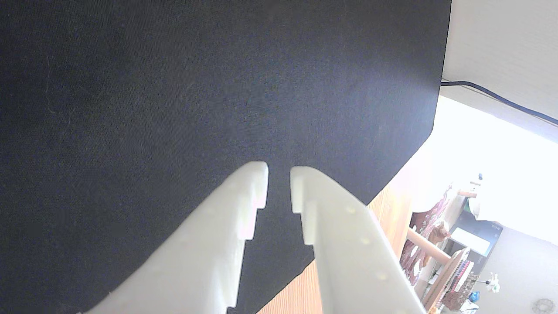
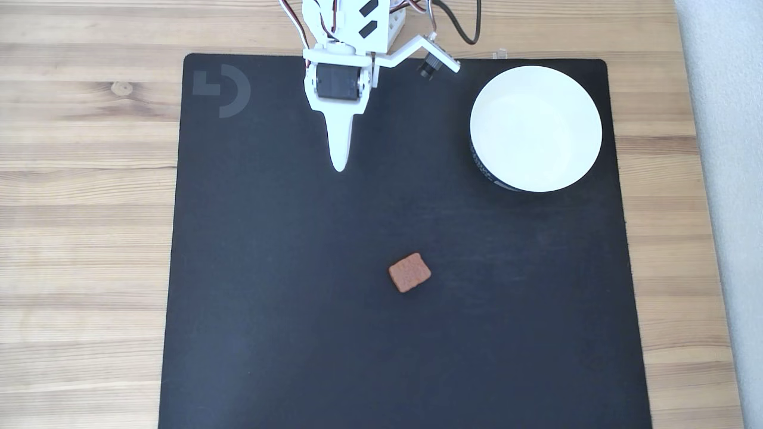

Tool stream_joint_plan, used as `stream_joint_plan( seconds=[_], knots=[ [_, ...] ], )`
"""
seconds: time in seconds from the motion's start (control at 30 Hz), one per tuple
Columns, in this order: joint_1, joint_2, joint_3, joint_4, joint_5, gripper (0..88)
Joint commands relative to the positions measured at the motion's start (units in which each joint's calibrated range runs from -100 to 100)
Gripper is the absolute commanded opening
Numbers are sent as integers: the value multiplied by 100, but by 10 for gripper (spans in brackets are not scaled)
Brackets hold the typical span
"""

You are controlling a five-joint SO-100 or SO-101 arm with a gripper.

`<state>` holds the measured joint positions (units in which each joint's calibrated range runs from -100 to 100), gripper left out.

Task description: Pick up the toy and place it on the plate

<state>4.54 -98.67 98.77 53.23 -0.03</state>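
Reddish toy (image 2: 409,272) on mat (image 2: 268,298), plate (image 2: 535,128) apart

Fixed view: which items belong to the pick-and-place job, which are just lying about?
Job:
- toy, reddish-brown block lying on the mat
- plate, white dish, nothing in it
- claw, holding nothing; in the wrist view a narrow gap shows between its tips

Lying about:
- black mat
- wooden table

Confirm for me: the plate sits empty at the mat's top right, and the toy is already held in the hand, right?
Not quite. The plate is empty at the mat's top right, but the fixed view shows the toy lying on the mat, well away from the hand, which holds nothing.
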Motion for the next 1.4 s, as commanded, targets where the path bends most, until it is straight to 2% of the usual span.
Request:
stream_joint_plan(
  seconds=[0.0, 1.03, 1.23, 1.37],
  knots=[
    [36, -67, 69, 12, -18, 28],
    [86, -67, 60, 12, -34, 26],
    [78, 42, -1022, 282, -39, 26],
    [69, 1101, -1833, 155, -180, 26]
  ],
)
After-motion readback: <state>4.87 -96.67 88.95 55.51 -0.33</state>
